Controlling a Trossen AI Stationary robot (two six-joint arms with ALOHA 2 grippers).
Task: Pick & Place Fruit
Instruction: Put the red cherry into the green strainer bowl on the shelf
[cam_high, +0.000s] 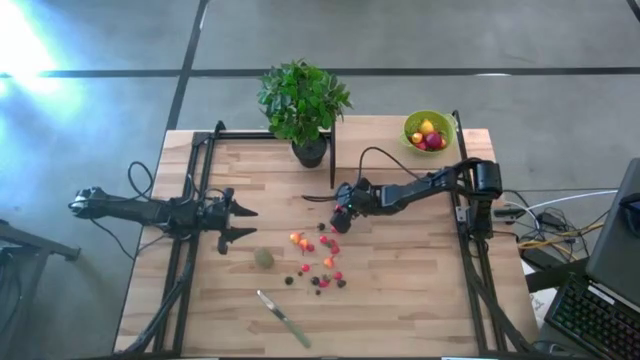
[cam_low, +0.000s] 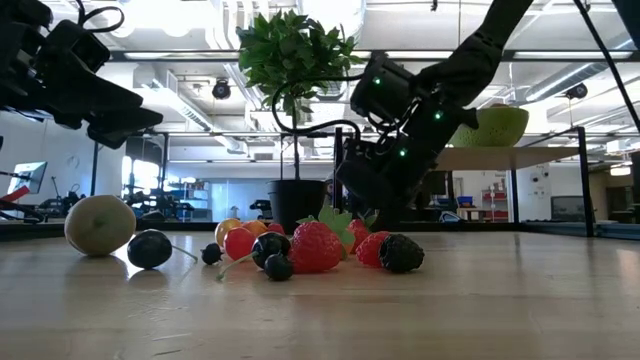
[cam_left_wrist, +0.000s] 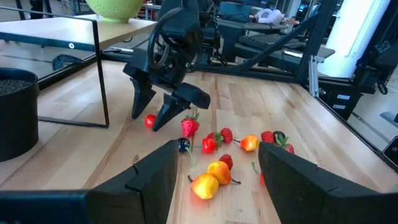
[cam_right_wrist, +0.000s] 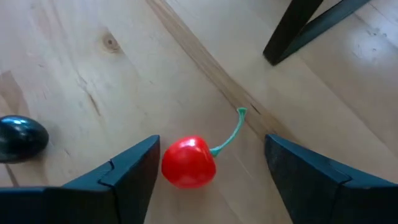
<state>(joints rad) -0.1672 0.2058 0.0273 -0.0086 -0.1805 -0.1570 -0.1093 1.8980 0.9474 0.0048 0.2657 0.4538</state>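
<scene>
A red cherry with a green stem lies on the wooden table, also seen in the left wrist view. My right gripper is open and slants down over it, one finger on either side and the cherry close beside one of them. In the high view it sits just beyond the fruit cluster of red, orange and dark berries. A dull-green ball rests left of the cluster. My left gripper waits open at the table's left, holding nothing.
A lime-green bowl holding a few fruits stands at the far right. A potted plant stands at the far middle, with a thin black frame beside it. A green-handled knife lies near the front edge. A dark berry lies near the cherry.
</scene>
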